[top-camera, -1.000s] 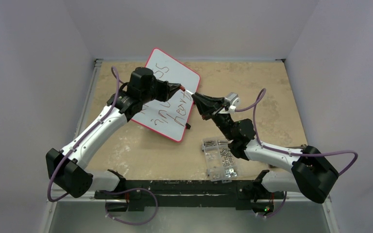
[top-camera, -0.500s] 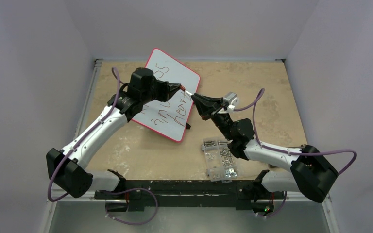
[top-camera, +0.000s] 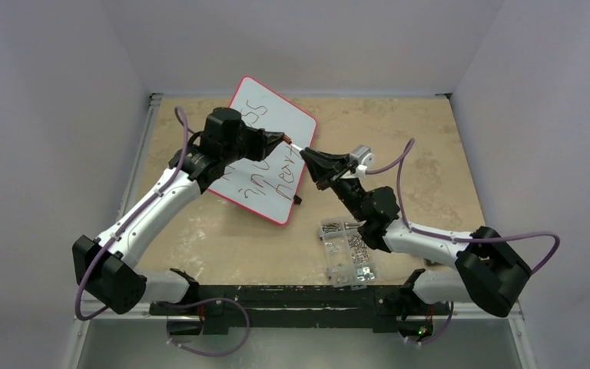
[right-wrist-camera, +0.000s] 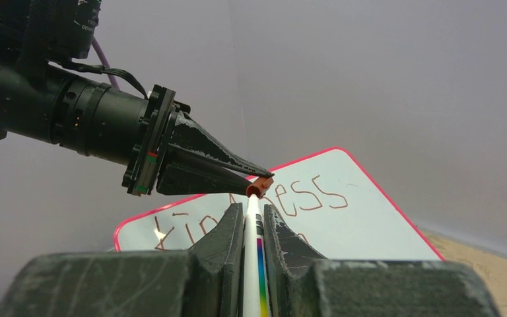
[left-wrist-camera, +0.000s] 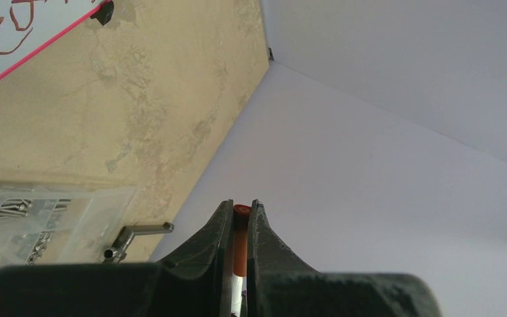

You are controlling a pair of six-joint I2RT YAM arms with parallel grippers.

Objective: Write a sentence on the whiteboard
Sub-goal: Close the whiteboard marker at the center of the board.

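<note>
Whiteboard (top-camera: 290, 123) sentence (top-camera: 278, 183): "in", "heart", "…ess"

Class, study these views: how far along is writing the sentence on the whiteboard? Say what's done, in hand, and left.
Done: the sentence is on the whiteboard. In hand: the right fingers grip the marker by its barrel, and the left fingers pinch its red-brown cap at the tip. Left: probably just seating the cap and setting the marker down.

White arm links (top-camera: 154, 207), black joints (top-camera: 227, 127); looping purple cables (top-camera: 397, 184); tapered, scuffed black fingers (right-wrist-camera: 204, 155).
</note>
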